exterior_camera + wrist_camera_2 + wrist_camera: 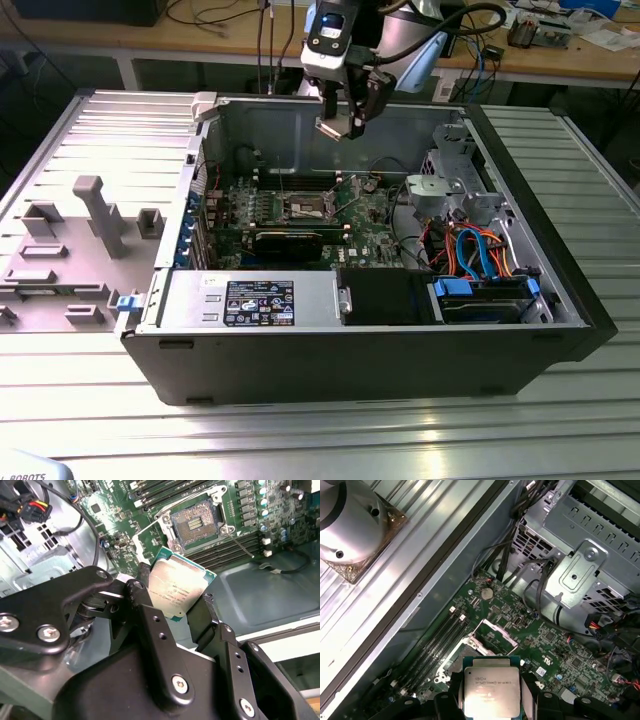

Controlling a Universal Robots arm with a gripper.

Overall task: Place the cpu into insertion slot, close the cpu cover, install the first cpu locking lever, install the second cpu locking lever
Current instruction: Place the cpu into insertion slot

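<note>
Nearest: gripper (174, 597) pinching the cpu (177, 582) by two opposite edges between its black fingers (145, 615), metal top toward the wrist cameras. It hangs over the open computer case (380, 365), close to the far wall, well above the green motherboard (372, 215). On that board the insertion slot (195, 522) sits with pins exposed, apart from the cpu.

Gripper (338, 125) aloft, pointing down, both fingers (150, 625) pinching the cpu (176, 585).
</note>
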